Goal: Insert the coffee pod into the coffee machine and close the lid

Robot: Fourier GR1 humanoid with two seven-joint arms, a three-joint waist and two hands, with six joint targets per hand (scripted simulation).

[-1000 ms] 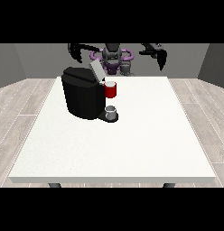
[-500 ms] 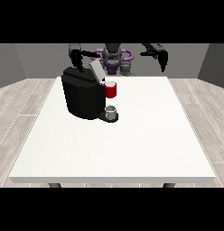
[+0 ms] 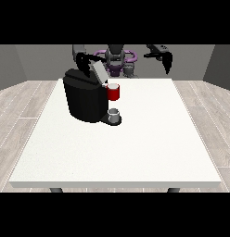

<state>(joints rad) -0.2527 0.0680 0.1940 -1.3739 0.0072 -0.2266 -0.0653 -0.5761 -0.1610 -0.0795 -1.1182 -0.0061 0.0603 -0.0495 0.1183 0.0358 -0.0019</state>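
The black coffee machine (image 3: 85, 99) stands on the white table (image 3: 135, 148) left of the middle. Its grey lid (image 3: 98, 71) is tilted up and open. A red thing at the machine (image 3: 113, 92) sits at its front, above a grey cup (image 3: 114, 114) on the base. The small grey thing (image 3: 130, 70) past the table's far edge is part of the robot's lower body. The hand at the view's left (image 3: 81, 59) hovers just behind the machine, close to the lid. The hand at the view's right (image 3: 166, 59) hangs over the far right edge, fingers straight and pointing down, holding nothing.
The table's wide white top stretches from the machine towards the camera and to the right. Wood floor lies around the table. The robot's torso (image 3: 116, 58) stands behind the far edge.
The hand at the view's left has come in and down to the open lid. The hand at the view's right has barely moved, and its fingers still point down.
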